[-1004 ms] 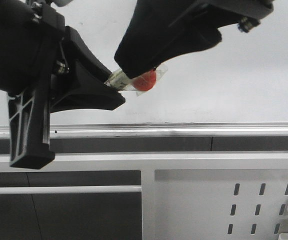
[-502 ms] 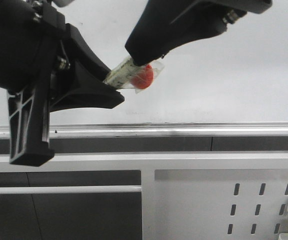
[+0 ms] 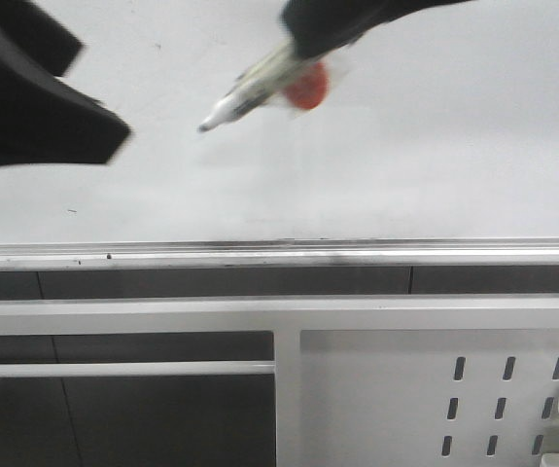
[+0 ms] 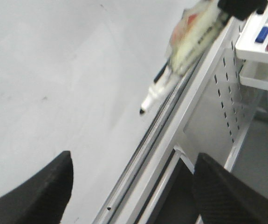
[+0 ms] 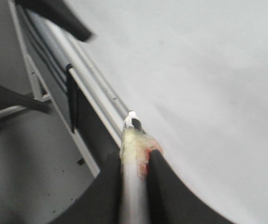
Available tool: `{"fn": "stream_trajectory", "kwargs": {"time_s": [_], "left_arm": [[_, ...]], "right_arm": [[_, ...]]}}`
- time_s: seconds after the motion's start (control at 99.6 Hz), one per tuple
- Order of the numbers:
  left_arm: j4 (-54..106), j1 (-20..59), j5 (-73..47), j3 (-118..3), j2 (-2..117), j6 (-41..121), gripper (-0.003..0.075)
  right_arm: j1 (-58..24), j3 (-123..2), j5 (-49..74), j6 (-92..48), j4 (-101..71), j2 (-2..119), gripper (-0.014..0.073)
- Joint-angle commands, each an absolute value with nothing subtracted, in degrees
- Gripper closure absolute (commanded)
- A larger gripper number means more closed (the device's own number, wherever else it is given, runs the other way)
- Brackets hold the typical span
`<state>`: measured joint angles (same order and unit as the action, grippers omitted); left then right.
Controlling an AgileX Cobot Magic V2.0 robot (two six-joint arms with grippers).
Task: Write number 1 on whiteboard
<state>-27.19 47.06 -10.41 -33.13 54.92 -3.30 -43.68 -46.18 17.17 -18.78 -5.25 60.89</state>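
Nearest the front camera, white metal framing is crossing the view, with a perforated panel (image 3: 498,394) sitting at its lower right over dark backing. Above that, a silver rail (image 3: 279,255) is running along the lower edge of the whiteboard (image 3: 435,156), which is filling the whole upper part of the scene as a plain glossy white surface. No black stroke of the number 1 is showing anywhere on the board; only a few tiny dark specks are sitting on it near the left. The left gripper (image 4: 131,186) is hanging at the board's left edge, blurred in the front view, and its two dark fingers (image 4: 45,186) are standing wide apart with nothing between them. The right gripper (image 5: 134,161) is reaching in from the board's upper edge and is clamping a marker (image 3: 250,92), its fingers pressing on the barrel where yellowish tape and a red patch are wrapping it. The marker is tilting down toward the left, uncapped, with its dark tip (image 3: 204,126) pointing at the upper middle of the board; whether the tip is touching the surface cannot be told. In the left wrist view, a white tray (image 4: 262,44) is holding blue and red pens beside the perforated panel.
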Motion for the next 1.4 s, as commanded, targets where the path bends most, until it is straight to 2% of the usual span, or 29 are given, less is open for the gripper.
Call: {"fn": "stream_trajectory", "kwargs": {"time_s": [0.0, 0.07, 0.12, 0.231, 0.381, 0.582, 0.753, 1.385], "left_arm": [[-20.8, 47.4, -9.9, -33.0, 49.6, -3.9, 0.0321], [-18.3, 47.1, -11.2, -31.4, 45.9, -3.9, 0.0535], [-18.3, 47.1, -11.2, -30.0, 43.2, -3.9, 0.0743], [-18.3, 46.7, -8.1, -26.7, 37.9, -7.6, 0.0740], [-18.3, 41.8, 3.2, -21.8, 33.4, -11.2, 0.0740], [-4.4, 30.5, 17.6, -14.3, 33.4, -11.3, 0.0740], [-2.0, 23.5, 34.2, -8.8, 33.4, -11.3, 0.0740], [-2.0, 22.0, 34.1, -8.7, 33.4, -11.3, 0.0740]], "right_arm": [[-42.2, -45.0, 12.5, -18.4, -5.3, 56.2, 0.0663], [-42.1, -41.4, 11.5, -18.4, -5.5, 52.2, 0.0663], [-42.1, -38.8, 10.4, -18.4, -6.9, 48.9, 0.0663], [-42.0, -33.4, 7.9, -18.4, -9.7, 41.4, 0.0663], [-40.7, -30.8, 7.6, -18.4, -11.5, 33.7, 0.0663], [-36.2, -30.9, 7.2, -18.4, -12.1, 33.6, 0.0663], [-34.5, -31.5, 3.6, -18.4, -12.4, 36.5, 0.0663], [-34.3, -39.3, -1.1, -18.4, -9.4, 47.8, 0.0663]]}}
